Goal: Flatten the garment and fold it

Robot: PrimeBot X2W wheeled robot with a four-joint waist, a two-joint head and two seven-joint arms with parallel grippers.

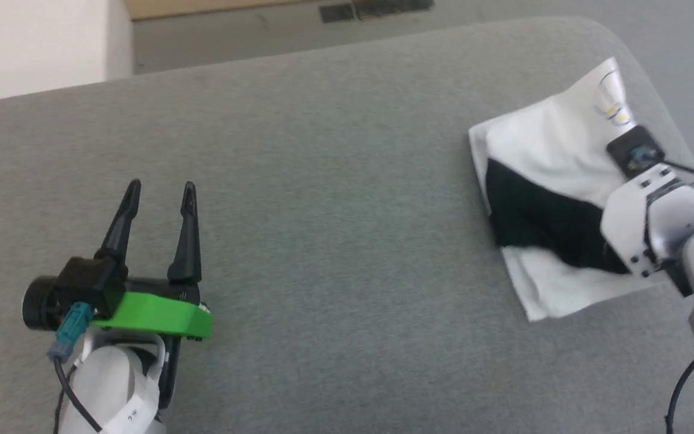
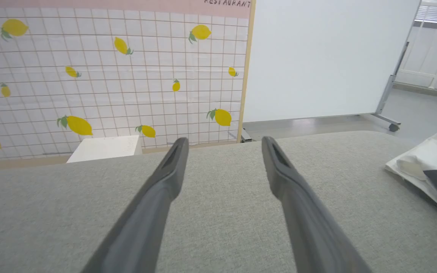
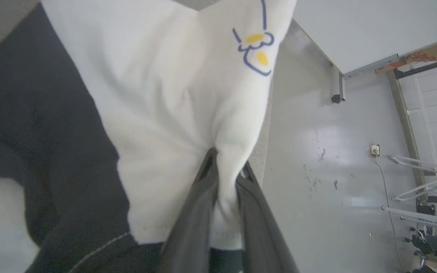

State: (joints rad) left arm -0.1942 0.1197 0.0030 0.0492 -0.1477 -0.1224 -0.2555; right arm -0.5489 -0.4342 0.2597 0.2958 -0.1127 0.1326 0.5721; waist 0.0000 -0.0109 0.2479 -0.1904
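A wide grey fabric-covered surface [image 1: 323,181] is stretching out under me. The folded white cotton T-shirt with black sleeves [image 1: 540,157] is lying near its right edge. My right pincer [image 3: 226,167] is pinching a white fold of it; my left pincer [image 1: 161,187] is hovering well apart, fingers spread wide.

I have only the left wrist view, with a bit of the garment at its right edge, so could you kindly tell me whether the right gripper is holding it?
Observer: Yes, the right gripper is shut on a pinch of white cloth of the garment.
Operator: Thank you; how does the garment lie?
Observer: Folded into a bundle, a black sleeve across the white, near the right end of the grey surface.
Operator: Any marking on it?
Observer: A blue and yellow print near the corner beyond the gripper.
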